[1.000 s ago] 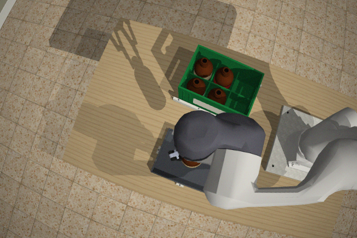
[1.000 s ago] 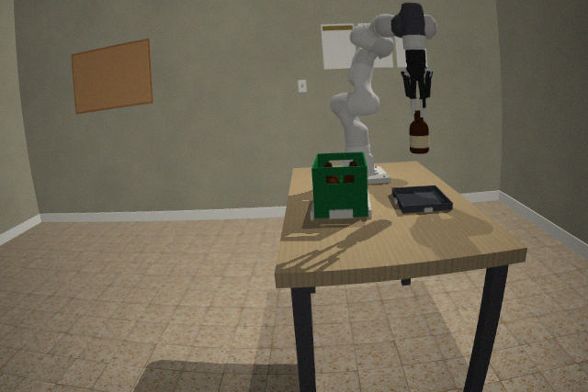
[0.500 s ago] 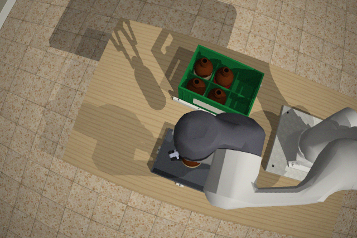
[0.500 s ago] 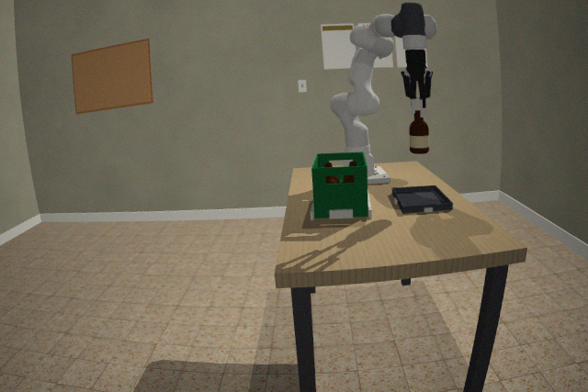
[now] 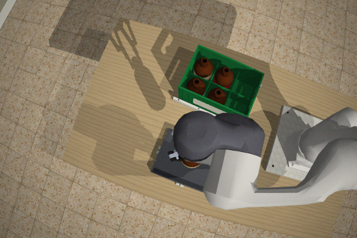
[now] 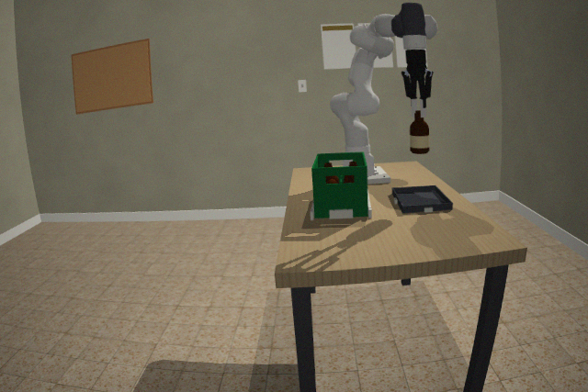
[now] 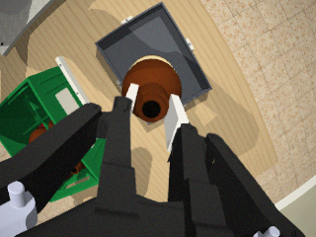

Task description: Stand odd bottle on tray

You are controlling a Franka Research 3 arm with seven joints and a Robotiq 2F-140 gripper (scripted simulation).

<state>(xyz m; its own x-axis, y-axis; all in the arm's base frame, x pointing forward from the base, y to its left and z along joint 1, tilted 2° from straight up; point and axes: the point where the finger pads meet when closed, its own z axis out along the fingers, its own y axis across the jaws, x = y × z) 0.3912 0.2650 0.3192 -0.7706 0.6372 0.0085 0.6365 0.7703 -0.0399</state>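
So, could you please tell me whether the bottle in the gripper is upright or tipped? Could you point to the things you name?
Upright: the bottle (image 6: pixel 419 136) (image 7: pixel 151 81) hangs neck up, base down, from the gripper (image 6: pixel 417 105) (image 7: pixel 151 102).
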